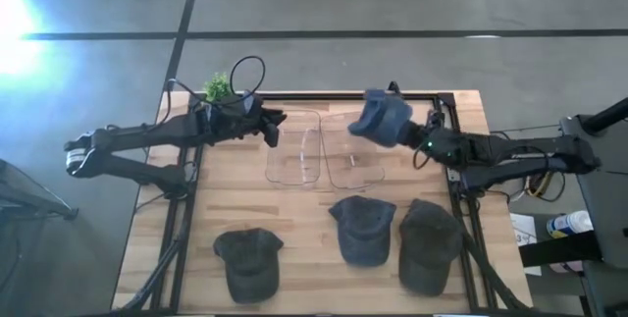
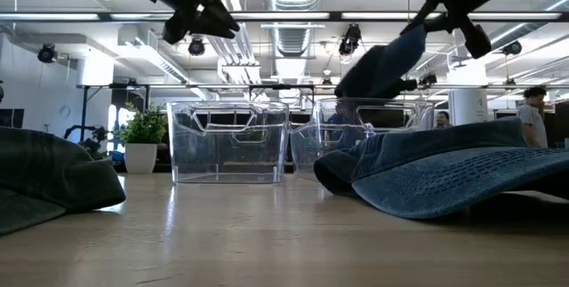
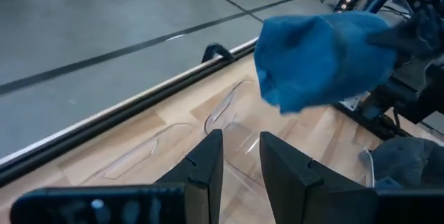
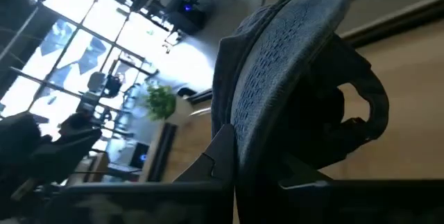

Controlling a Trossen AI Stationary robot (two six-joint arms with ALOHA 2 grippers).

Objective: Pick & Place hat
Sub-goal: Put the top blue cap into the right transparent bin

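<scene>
A blue denim hat (image 1: 381,117) is in the air over the right clear bin (image 1: 355,172), held by my right gripper (image 1: 413,133), which reaches in from the table's right side and is shut on it. In the low view the hat (image 2: 382,63) hangs tilted above the bins. My left gripper (image 1: 272,131) hovers over the left clear bin (image 1: 292,168). Its fingers (image 3: 208,156) stand slightly apart and hold nothing. Three more hats rest on the near half of the table: a dark one (image 1: 247,258), a blue one (image 1: 363,229) and a dark green one (image 1: 429,244). My right gripper (image 4: 257,161) has the blue hat pinched between its two fingers at the crown's lower edge (image 4: 239,123), beside the back strap opening (image 4: 357,116). The fingers come about level from the table's right. The hat is lifted clear and sticks out past the fingertips, tilted, over the right bin.
The two clear bins stand side by side at the table's middle far part. A small potted plant (image 1: 218,87) sits at the far left corner. A black frame (image 1: 451,101) runs along the table's edges. Bare wood lies between the bins and the row of hats.
</scene>
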